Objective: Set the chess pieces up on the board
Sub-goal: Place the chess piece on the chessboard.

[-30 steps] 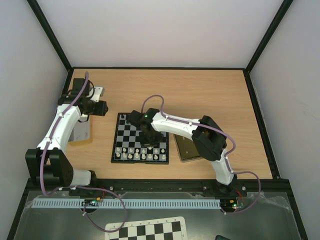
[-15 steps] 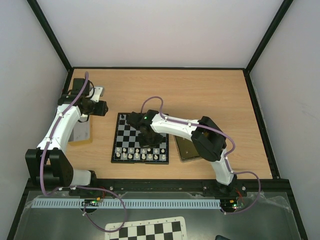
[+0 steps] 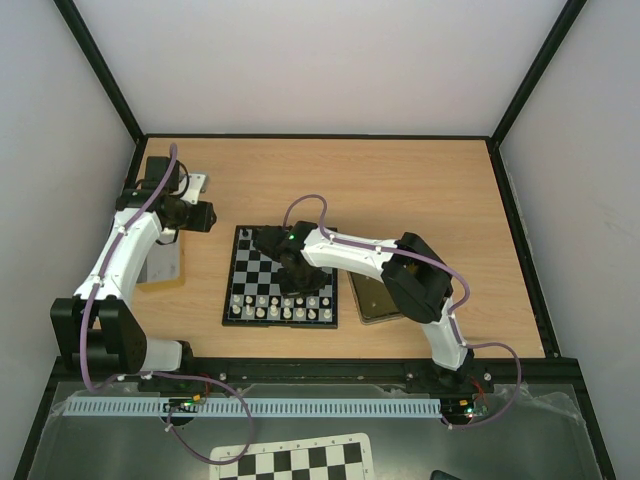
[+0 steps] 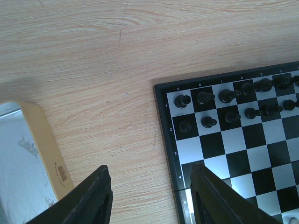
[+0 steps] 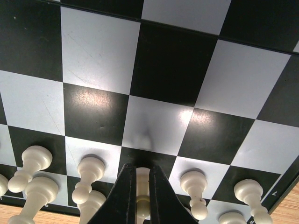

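Note:
The board (image 3: 255, 272) lies mid-table, with cream-white chess pieces (image 3: 280, 306) lined along its near rows. In the right wrist view my right gripper (image 5: 142, 171) is shut and empty over a white piece (image 5: 142, 184), standing upright on a dark square in the second row, white neighbours (image 5: 88, 173) on either side. My right gripper (image 3: 291, 272) hangs over the board's middle. Black pieces (image 4: 224, 105) fill the corner rows in the left wrist view. My left gripper (image 4: 152, 189) is open and empty above the wood at the board's (image 4: 233, 154) left edge, also in the top view (image 3: 203, 215).
A square gold tin (image 3: 372, 298) sits right of the board, under the right forearm. Its other half (image 3: 160, 265) lies at the left beside the left arm, its corner visible as the tin (image 4: 44, 149). A printed checkered sheet (image 3: 290, 460) lies below the table's near edge.
The right arm has hardly moved over the board, its gripper still shut. The left arm has not moved.

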You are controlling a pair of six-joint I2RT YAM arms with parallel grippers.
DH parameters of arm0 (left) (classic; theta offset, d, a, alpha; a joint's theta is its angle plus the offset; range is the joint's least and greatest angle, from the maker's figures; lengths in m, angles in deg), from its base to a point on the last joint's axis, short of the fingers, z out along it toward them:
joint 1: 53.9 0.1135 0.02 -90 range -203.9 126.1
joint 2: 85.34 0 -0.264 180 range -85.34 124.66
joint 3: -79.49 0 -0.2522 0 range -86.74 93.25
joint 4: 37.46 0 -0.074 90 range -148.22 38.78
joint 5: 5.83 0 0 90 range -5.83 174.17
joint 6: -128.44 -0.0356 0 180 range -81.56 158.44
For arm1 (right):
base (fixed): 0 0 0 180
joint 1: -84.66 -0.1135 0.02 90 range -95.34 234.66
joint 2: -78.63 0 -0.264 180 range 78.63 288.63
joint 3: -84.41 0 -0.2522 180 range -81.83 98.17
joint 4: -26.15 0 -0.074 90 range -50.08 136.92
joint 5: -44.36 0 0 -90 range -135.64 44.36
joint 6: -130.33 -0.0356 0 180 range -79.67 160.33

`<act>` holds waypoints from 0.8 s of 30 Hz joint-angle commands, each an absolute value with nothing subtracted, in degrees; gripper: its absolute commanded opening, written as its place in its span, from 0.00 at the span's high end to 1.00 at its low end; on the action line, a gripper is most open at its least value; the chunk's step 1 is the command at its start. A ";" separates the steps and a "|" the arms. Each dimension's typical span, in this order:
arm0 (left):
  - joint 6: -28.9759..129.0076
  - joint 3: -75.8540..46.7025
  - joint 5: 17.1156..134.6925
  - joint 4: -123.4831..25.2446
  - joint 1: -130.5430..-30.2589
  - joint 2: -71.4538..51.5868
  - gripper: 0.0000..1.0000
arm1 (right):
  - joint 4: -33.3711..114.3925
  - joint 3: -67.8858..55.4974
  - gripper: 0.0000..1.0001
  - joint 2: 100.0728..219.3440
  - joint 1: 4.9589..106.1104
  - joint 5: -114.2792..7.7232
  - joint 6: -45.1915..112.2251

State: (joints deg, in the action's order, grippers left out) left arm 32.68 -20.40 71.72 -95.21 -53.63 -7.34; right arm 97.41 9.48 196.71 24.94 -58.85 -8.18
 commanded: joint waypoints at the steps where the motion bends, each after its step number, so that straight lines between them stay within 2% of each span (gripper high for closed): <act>1: 33.08 -20.75 71.28 -94.90 -53.81 -7.97 0.53 | 97.59 9.05 0.98 196.66 24.42 -58.70 -8.93; 24: 32.99 -20.80 70.68 -94.99 -53.81 -7.99 0.53 | 97.52 9.05 0.91 196.92 24.42 -59.16 -8.37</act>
State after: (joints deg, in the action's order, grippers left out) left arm 32.68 -20.40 71.65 -95.21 -53.63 -7.36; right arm 97.30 9.48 196.71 24.89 -59.26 -8.14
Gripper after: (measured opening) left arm 0.473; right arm 0.087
